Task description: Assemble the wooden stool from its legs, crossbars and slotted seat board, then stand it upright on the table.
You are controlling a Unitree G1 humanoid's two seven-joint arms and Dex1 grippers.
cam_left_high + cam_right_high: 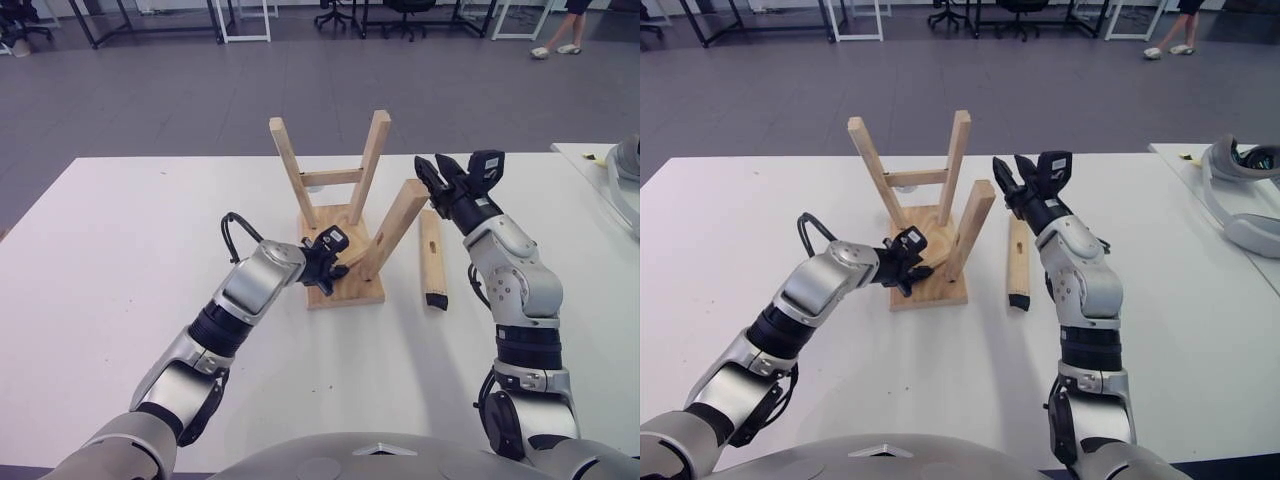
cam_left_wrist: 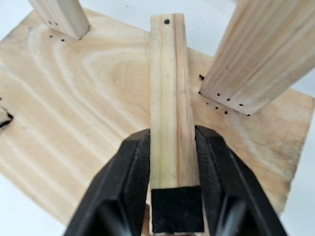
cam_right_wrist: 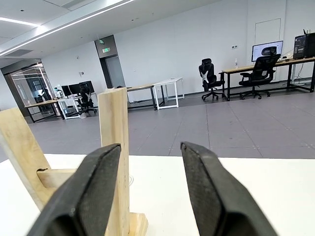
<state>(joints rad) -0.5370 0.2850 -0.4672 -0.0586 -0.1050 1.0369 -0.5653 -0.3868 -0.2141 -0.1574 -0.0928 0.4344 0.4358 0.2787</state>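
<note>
My left end effector (image 2: 173, 142) is pinching a crossbar (image 2: 170, 88) low over the upside-down seat board (image 1: 345, 290) on the tabletop (image 1: 150, 250). I think I should lift it off the board and bring it up to my right end effector. My right end effector (image 1: 432, 165) is partly open by the leaning leg's top and could take it. I count 4 legs: 3 stuck in, and 1 loose leg (image 1: 431, 258) at 3 o'clock from the board. There are 2 crossbars and 1 board.

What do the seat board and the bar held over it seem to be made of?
Seat board: pale wood, seemingly unvarnished; swirling grain shows and the surface looks matte. Bar: the same pale wood, with straight grain; its end in the left gripper is black, perhaps paint or a cap.
</note>
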